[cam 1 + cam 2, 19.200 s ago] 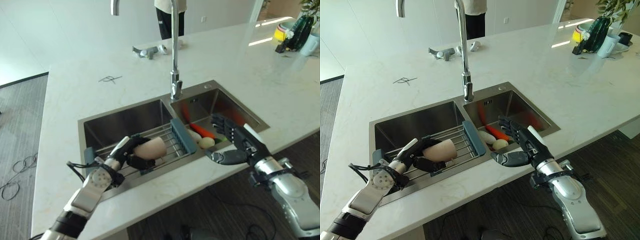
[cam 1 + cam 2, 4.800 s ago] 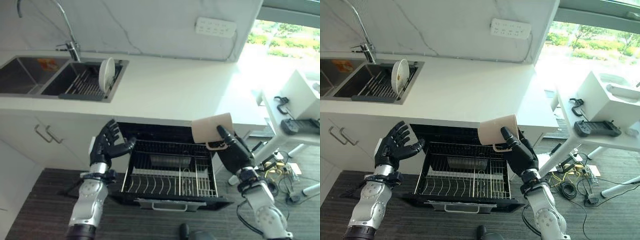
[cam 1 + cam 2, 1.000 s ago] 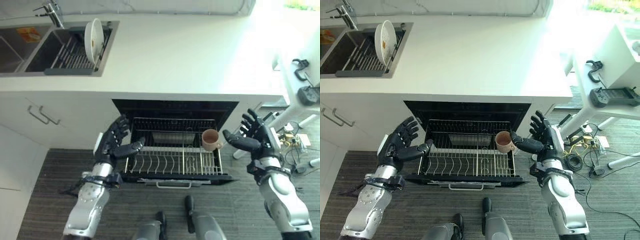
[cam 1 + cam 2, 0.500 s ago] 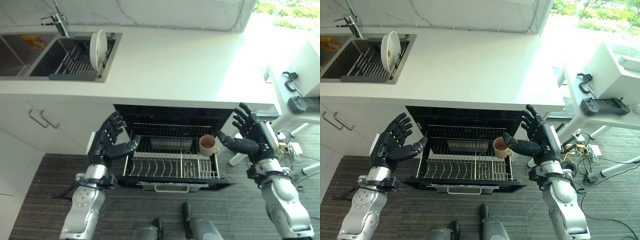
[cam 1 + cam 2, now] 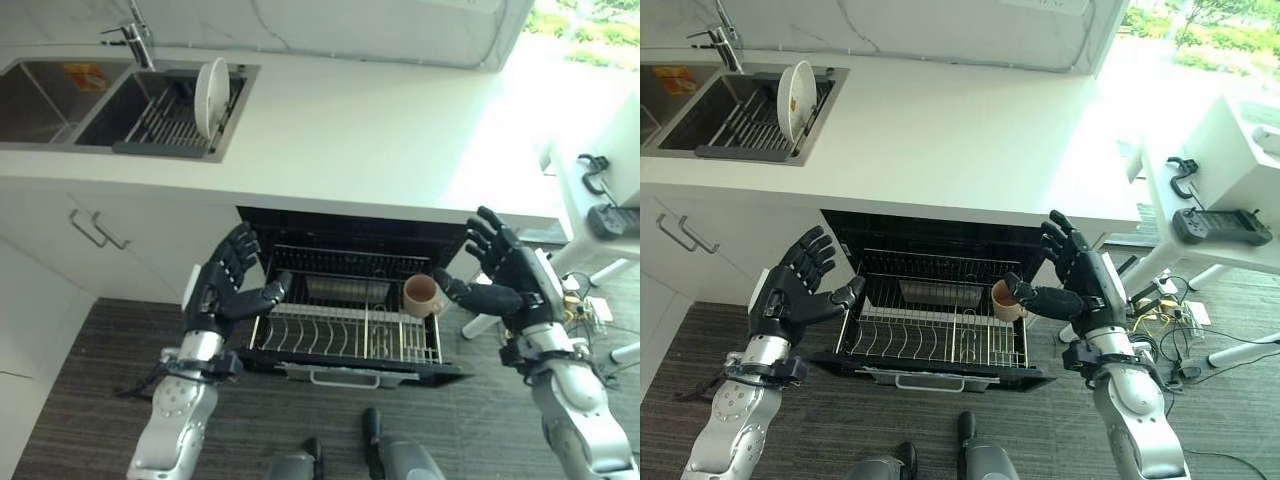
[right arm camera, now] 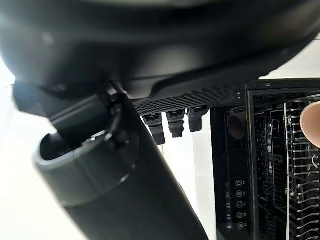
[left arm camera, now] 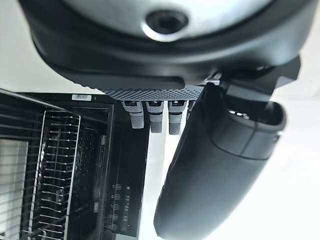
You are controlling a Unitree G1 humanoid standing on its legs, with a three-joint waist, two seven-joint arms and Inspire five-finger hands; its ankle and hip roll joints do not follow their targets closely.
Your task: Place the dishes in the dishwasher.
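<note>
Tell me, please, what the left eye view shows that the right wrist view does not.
The left eye view adds the round white plate standing in the sink's rack, the white countertop and the open left hand. The right wrist view adds a row of round buttons on the dishwasher's dark edge. Both show the tan ceramic mug in the wire dishwasher rack and the open right hand.

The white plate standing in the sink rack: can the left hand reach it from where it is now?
Probably not. The left hand hangs open low before the dishwasher rack, while the plate stands far up on the counter.
</note>
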